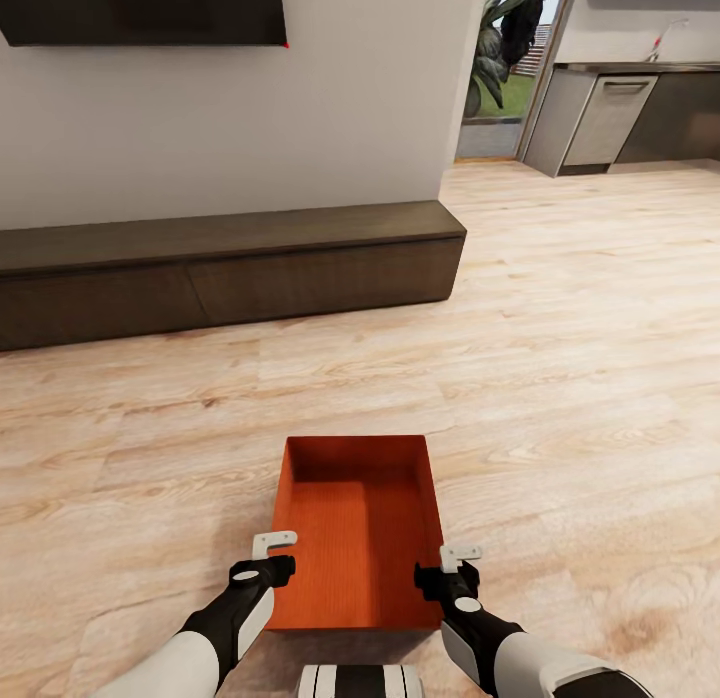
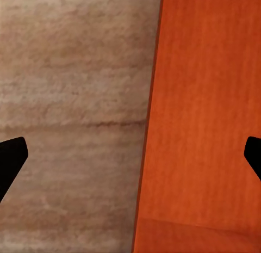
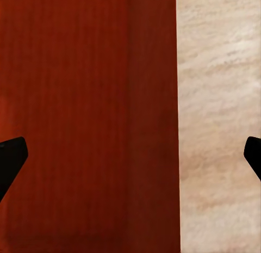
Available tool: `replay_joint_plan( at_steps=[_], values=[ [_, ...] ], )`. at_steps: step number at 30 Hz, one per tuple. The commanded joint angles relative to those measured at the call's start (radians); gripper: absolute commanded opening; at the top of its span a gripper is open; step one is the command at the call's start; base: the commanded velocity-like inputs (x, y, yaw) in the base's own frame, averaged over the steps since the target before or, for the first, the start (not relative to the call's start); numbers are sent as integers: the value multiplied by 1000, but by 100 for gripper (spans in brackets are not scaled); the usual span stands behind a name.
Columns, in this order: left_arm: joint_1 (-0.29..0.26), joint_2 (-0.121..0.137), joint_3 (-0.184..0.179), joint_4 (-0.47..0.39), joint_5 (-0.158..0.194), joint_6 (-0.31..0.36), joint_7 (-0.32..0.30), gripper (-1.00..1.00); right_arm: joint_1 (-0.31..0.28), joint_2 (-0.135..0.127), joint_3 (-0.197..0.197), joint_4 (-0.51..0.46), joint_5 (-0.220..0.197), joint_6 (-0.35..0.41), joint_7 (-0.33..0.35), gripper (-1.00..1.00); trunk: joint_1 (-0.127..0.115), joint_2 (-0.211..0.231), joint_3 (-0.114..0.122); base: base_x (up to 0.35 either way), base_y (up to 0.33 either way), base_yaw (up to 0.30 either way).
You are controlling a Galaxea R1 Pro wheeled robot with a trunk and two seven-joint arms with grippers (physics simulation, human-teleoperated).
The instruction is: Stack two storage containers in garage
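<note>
One orange-red open-topped storage container [image 1: 360, 528] lies on the light wood plank floor [image 1: 580, 378] of the living room, right in front of me. My left gripper [image 1: 272, 553] hovers over the container's left wall, open. In the left wrist view the left gripper [image 2: 130, 155] straddles that wall, with the container's bottom [image 2: 206, 111] on one side and floor on the other. My right gripper [image 1: 455, 568] stands open over the right wall. In the right wrist view the right gripper [image 3: 130, 155] spans the container [image 3: 70, 100] and the wood floor [image 3: 217, 128]. The second container is out of view.
A long dark low cabinet [image 1: 230, 268] runs along the white wall ahead, under a dark screen [image 1: 140, 8]. At the far right an opening leads to a kitchen counter with a grey appliance [image 1: 610, 118], with a plant [image 1: 500, 48] beside it.
</note>
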Motion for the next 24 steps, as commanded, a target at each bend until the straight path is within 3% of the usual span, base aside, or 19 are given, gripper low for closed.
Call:
replay_joint_plan(
  at_steps=[1, 17, 18, 19, 20, 24],
  values=[
    [0, 0, 0, -2, 6, 5, 3, 100, -1, 0, 8, 1, -6, -3, -4, 100, 0, 0, -1, 0, 0, 0],
    [0, 0, 0, -2, 5, 5, 3, 100, -1, 1, 8, 1, -5, -5, -5, 100, 0, 0, -1, 0, 0, 0],
    [0, 0, 0, -1, 5, 5, 3, 100, -1, 1, 8, 1, -5, -5, -5, -100, 0, 0, -1, 0, 0, 0],
    [0, 0, 1, 0, 5, 6, 3, 100, -1, 1, 8, 1, -5, -5, -5, -100, 0, 0, -1, 0, 0, 0],
    [0, 0, 2, 4, 5, 6, 3, -100, -1, 2, 8, 1, -5, -5, -5, -100, 0, 0, -1, 0, 0, 0],
    [0, -1, 3, 6, 6, 6, 3, -100, -1, 1, 8, 1, -5, -5, -5, -100, 0, 0, -1, 0, 0, 0]
  ],
)
